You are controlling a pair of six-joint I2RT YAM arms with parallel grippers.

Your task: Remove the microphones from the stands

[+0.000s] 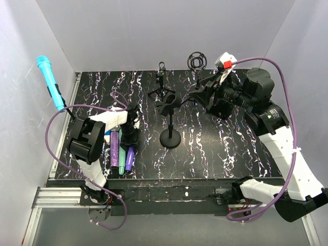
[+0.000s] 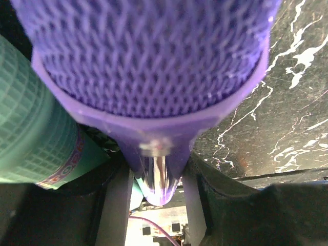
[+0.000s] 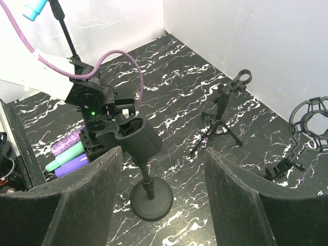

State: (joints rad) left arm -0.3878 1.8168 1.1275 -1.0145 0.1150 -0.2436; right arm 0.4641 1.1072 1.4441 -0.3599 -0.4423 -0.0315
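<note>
A black stand with a round base stands mid-table, and its clip is empty. It also shows in the right wrist view. A purple microphone lies low at the table's left, beside other microphones. My left gripper is shut on its neck. In the left wrist view its mesh head fills the frame and its handle runs down between the fingers of my left gripper. My right gripper is open and empty, hovering behind and to the right of the stand, which it frames between its pads.
A green microphone and a glittery purple one lie beside the held one. A cyan microphone sits on a stand at the left wall. A small tripod and a shock mount stand at the back.
</note>
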